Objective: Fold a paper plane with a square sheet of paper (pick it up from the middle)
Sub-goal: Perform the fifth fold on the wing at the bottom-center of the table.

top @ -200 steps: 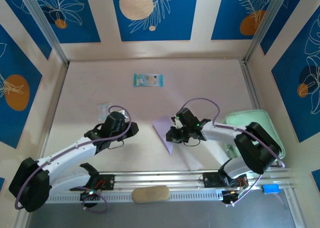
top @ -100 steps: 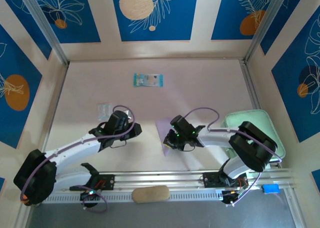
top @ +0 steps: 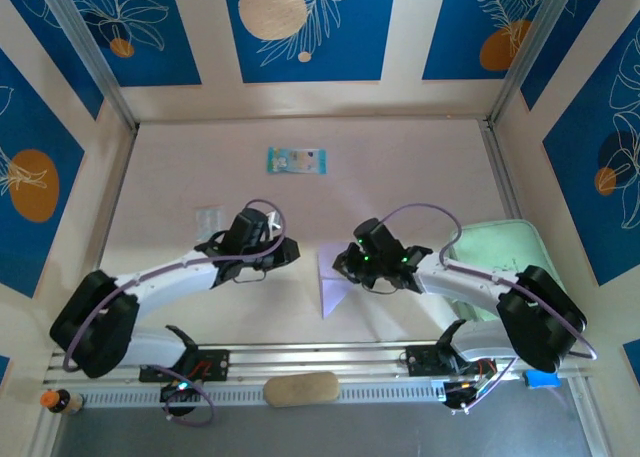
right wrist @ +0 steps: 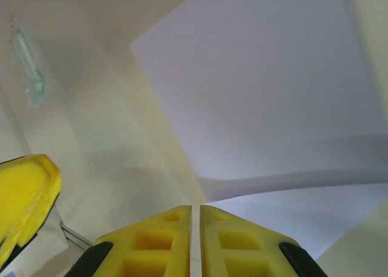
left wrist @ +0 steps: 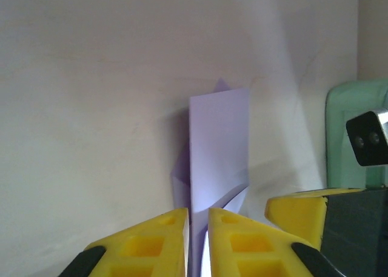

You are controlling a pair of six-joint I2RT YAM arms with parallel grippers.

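pale table [top: 420, 167], lilac paper [top: 332, 289], blue leaf-print walls [top: 340, 37], perhaps clear wrapper [top: 208, 220]

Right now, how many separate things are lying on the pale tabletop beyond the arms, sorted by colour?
lilac paper: 1
blue-green packet: 1
clear wrapper: 1
mint-green tray: 1
Total: 4

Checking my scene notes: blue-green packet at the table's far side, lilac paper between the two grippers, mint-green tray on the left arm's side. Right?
Not quite. The top external view shows the mint-green tray on the right arm's side. The rest holds: blue-green packet at the far side of the table, lilac paper between the left gripper and right gripper.
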